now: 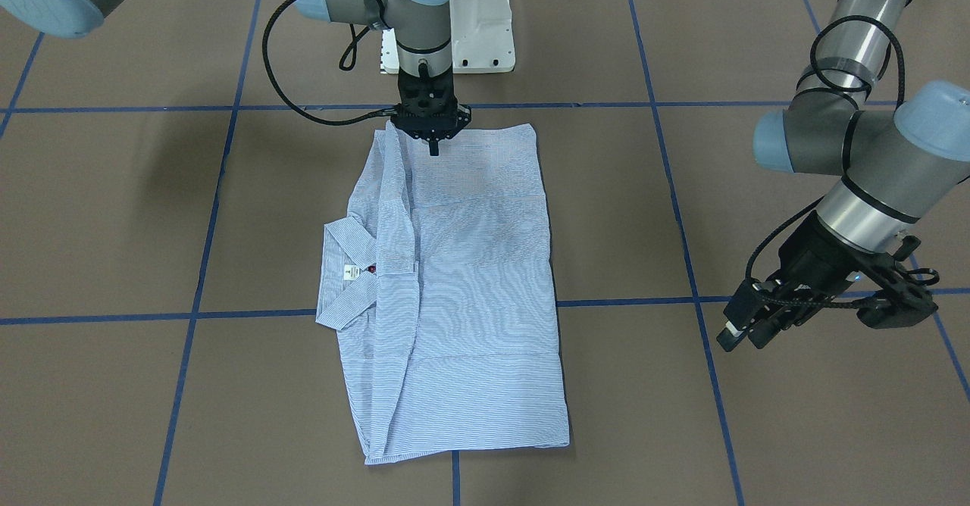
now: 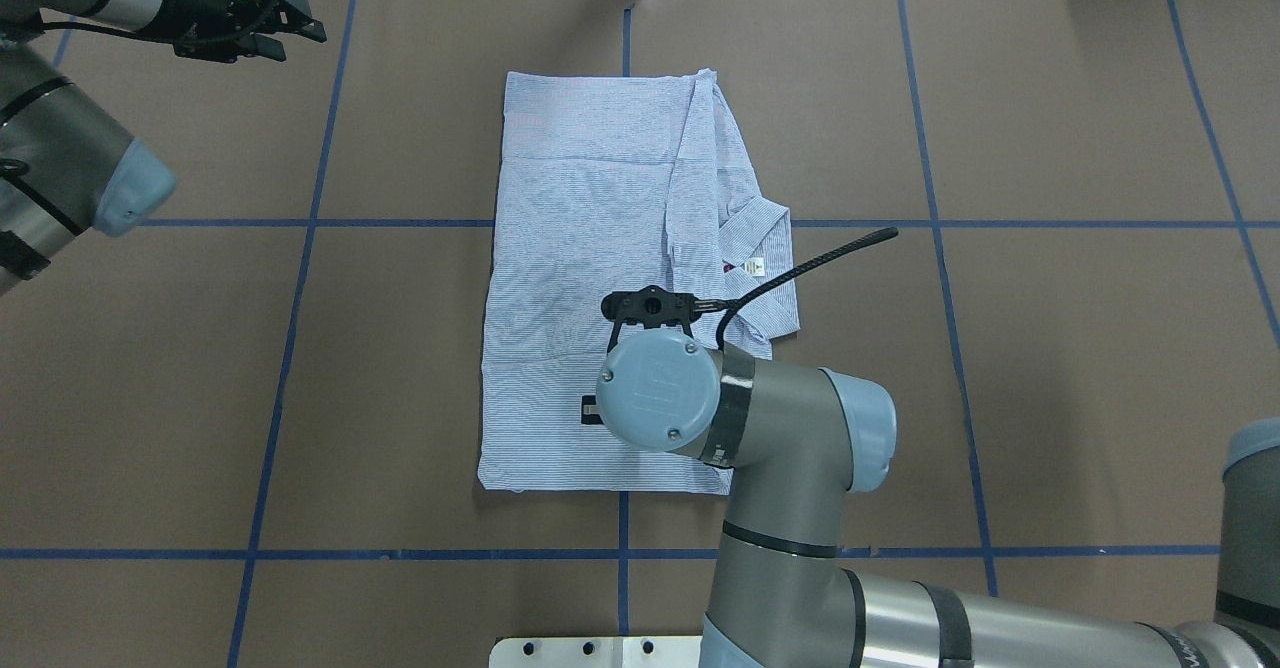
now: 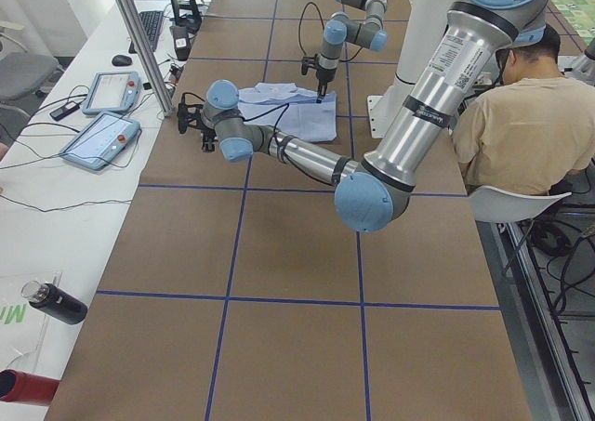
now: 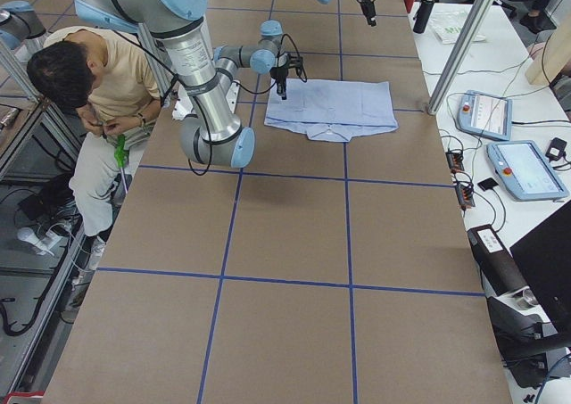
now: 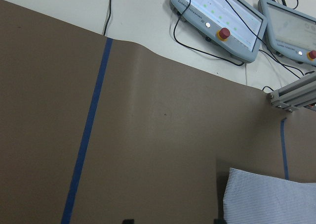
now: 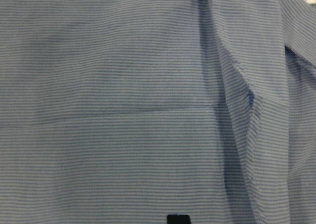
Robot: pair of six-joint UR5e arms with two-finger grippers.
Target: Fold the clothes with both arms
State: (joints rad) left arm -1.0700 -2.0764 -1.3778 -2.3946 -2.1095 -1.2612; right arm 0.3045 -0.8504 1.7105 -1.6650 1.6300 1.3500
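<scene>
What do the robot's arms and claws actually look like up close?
The left arm and right arm are round silver-grey tubes. They are joined at chunky elbows with light blue caps and black bands. Thin black cables loop alongside them. Each arm ends in a black, angular claw: the left gripper and the right gripper.

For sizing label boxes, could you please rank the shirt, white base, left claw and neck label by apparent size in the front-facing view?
1. shirt
2-3. white base and left claw look alike; the base is partly hidden and the claw is raised nearer the camera, so no ranking.
4. neck label
</scene>
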